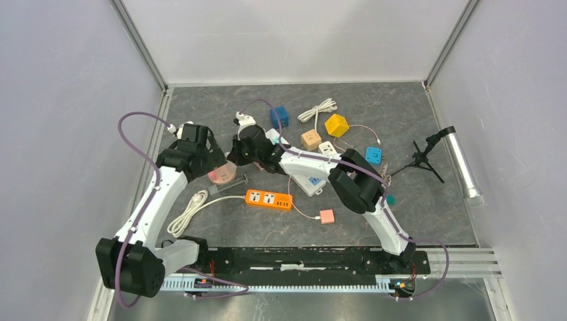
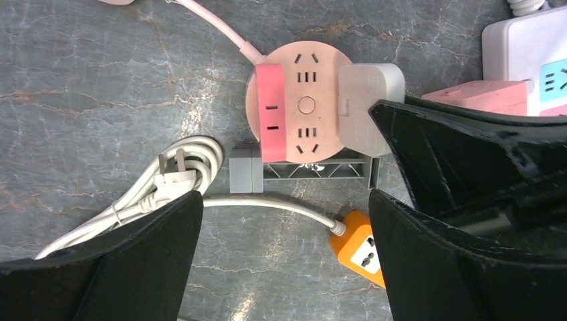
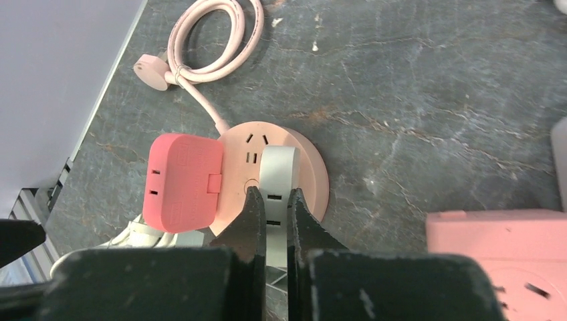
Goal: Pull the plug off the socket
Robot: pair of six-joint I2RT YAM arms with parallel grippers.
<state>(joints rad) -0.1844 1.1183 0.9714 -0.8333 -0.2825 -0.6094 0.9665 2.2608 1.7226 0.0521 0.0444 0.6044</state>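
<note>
A round pale-pink socket [image 3: 311, 174] lies flat on the grey table, left of centre [image 1: 220, 176]. Two plugs sit in it. One is a red-pink block plug [image 3: 184, 190] on its left side. The other is a whitish block plug [image 3: 277, 167] on its right side. My right gripper [image 3: 273, 194] is shut on the whitish plug, one finger on each side face. From the left wrist view the same socket [image 2: 306, 105] shows with the whitish plug [image 2: 364, 100] partly under the right arm's black fingers [image 2: 434, 147]. My left gripper [image 2: 284, 197] hangs open above the table close to the socket, holding nothing.
An orange power strip [image 1: 269, 199] and its coiled white cable [image 1: 187, 210] lie near the socket, with a grey truss piece [image 2: 304, 170] against it. A white power strip [image 1: 307, 177], pink, yellow [image 1: 336, 124] and blue cubes, a small tripod [image 1: 421, 160] and a silver cylinder [image 1: 463, 167] lie to the right.
</note>
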